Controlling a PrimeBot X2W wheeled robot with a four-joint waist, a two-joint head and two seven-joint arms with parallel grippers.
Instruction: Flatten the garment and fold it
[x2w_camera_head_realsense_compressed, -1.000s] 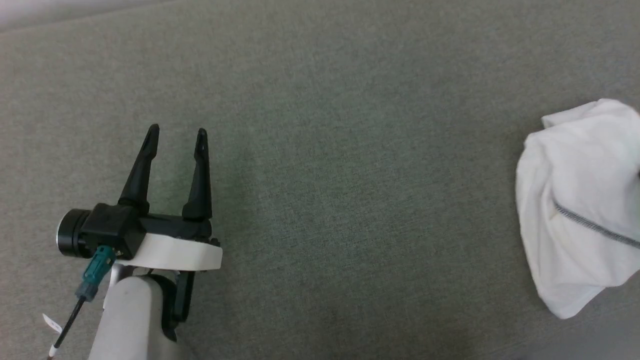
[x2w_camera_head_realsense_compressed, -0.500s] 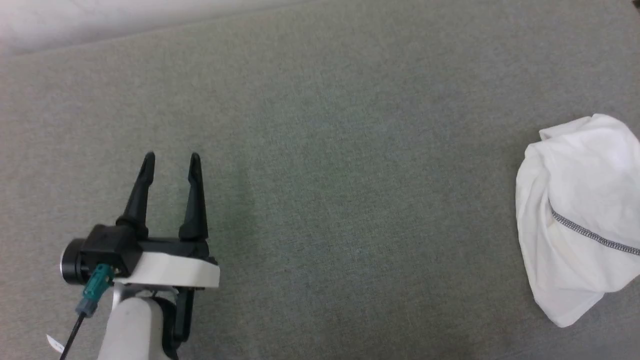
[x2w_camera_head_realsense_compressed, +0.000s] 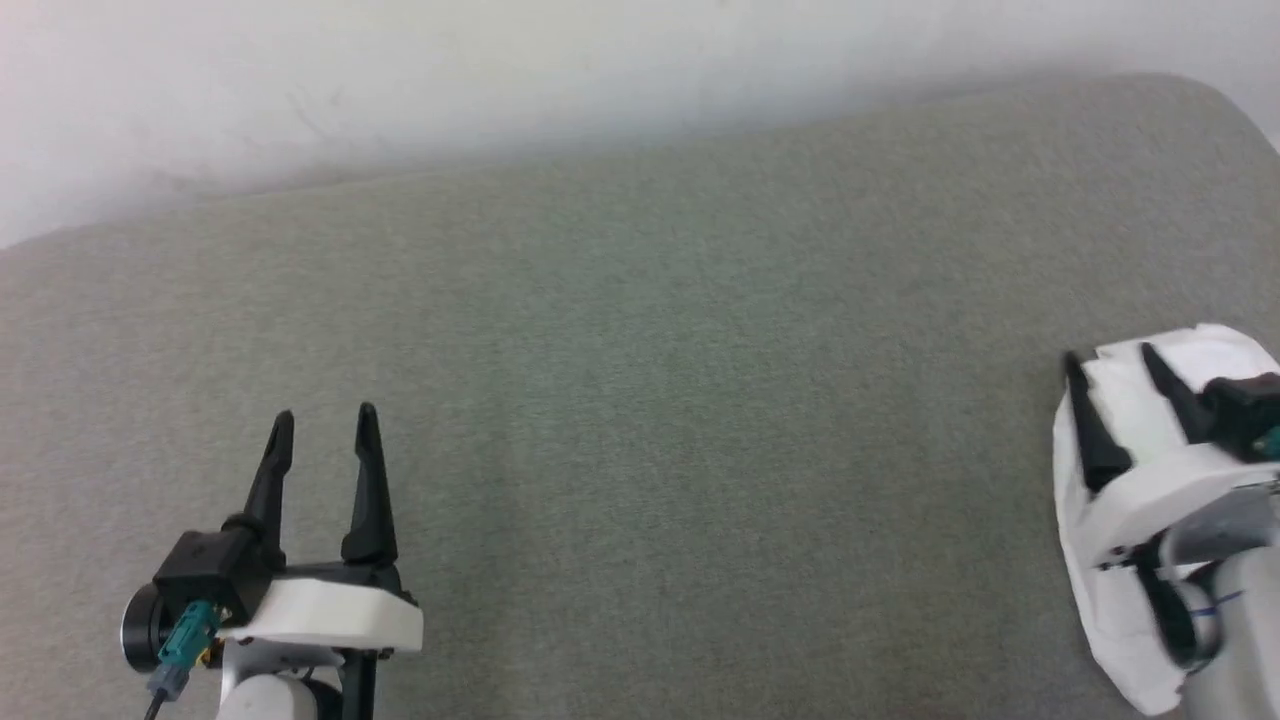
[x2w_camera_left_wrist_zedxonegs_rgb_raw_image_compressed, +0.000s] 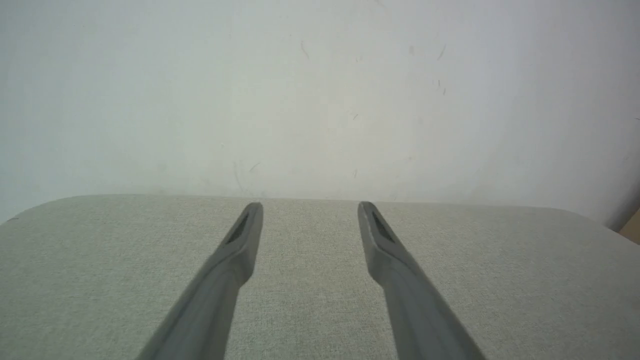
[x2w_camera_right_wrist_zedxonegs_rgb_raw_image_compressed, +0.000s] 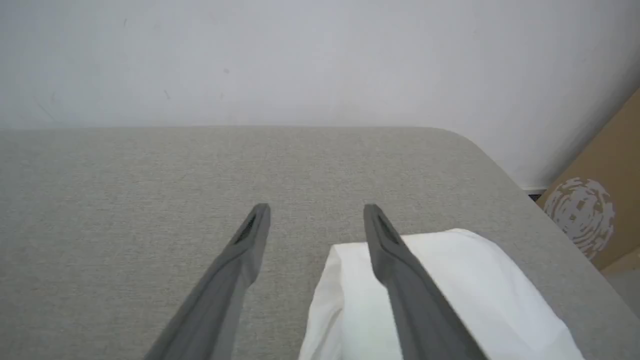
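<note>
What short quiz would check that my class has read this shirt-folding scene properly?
1. Where on the grey cushion does the garment lie? A: left end; B: middle; C: right end.
2. True or false: the left gripper is open, apart from the garment.
3. Which gripper is at the garment?
Key: 1 C. 2 true. 3 the right gripper, open.

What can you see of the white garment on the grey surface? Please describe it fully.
The garment is white, of thin soft-looking cloth, folded into a compact, fairly smooth, layered bundle. It lies on the grey fabric surface, near its right edge. The open right hand is over it, one finger across the cloth and one beside its edge; whether they touch it I cannot tell.
</note>
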